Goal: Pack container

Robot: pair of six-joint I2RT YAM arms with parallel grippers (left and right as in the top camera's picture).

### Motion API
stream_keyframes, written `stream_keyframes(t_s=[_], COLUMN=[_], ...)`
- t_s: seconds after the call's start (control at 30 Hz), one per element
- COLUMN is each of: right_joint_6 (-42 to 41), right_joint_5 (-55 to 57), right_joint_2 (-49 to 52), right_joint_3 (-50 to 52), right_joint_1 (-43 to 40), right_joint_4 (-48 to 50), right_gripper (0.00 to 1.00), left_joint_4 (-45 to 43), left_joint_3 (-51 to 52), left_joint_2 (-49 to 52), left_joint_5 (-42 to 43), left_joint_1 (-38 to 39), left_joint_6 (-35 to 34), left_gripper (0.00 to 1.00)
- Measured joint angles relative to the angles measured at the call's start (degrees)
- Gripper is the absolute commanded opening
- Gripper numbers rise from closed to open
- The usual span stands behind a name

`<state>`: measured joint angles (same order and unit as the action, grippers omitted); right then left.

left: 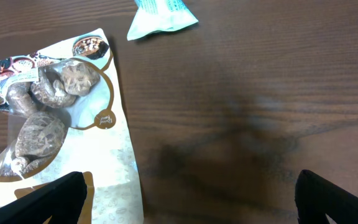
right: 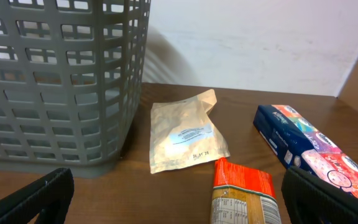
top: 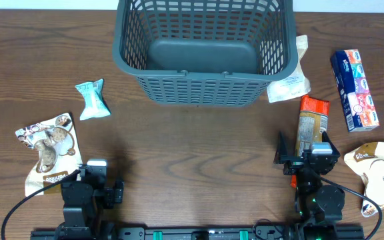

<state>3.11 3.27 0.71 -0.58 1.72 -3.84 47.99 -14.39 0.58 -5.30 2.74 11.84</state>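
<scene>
Soft, even light; sharp pictures.
Left wrist view: a faint smudged shadow darkens the desk [left: 229, 149] at centre; claw fingertips [left: 48, 202] at 7 and 5 o'clock are black and blurred. Right wrist view: the basket [right: 55, 81] shades the bright wall [right: 260, 43].

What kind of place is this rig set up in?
Probably a lab or test bench: dark wooden table, plain white wall, large dark grey slatted plastic basket with snack packs around it.
</scene>
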Motion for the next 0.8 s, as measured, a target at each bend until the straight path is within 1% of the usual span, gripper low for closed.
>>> stream_keyframes(t_s=[0.17,0.33,0.4,0.47,0.53,0.63,0.8], right_joint_6=[-0.3,-4.3,-5.4,-6.1,-6.6,-7.1,-9.4], right_joint_5=[-0.1,-0.9,-1.7,-1.4,-0.7,0.4,1.3], right_joint_2=[0.0,0.1,0.2,0.6,1.4,4.4,11.9], right_joint_3=[0.0,-0.5,-2.5,-6.4,-11.4,-21.1,-34.0], right_joint_1=[0.0,0.0,0.0,-0.1,-0.4,-1.1,-1.9], right_joint_4=[0.0,-2.0,-6.8,-15.3,-23.0,-32.0,-42.6], right_gripper=[0.99,0.99,0.99,0.99,0.99,0.99,0.99], left_joint_4=[0.0,-0.1,-0.3,-0.4,-0.7,-2.8,-4.8], left_joint_3=[0.0,0.0,0.0,0.0,0.0,0.0,0.0], left_joint_2=[0.0,0.0,0.0,0.0,0.0,0.0,0.0], left_joint_5=[0.0,0.0,0.0,0.0,0.0,-0.1,0.0], left_joint_1=[0.0,0.0,0.0,0.0,0.0,0.0,0.0], left_joint_6=[0.0,0.0,0.0,0.0,0.1,0.5,0.5], left_gripper=[0.99,0.99,0.99,0.99,0.99,0.99,0.99])
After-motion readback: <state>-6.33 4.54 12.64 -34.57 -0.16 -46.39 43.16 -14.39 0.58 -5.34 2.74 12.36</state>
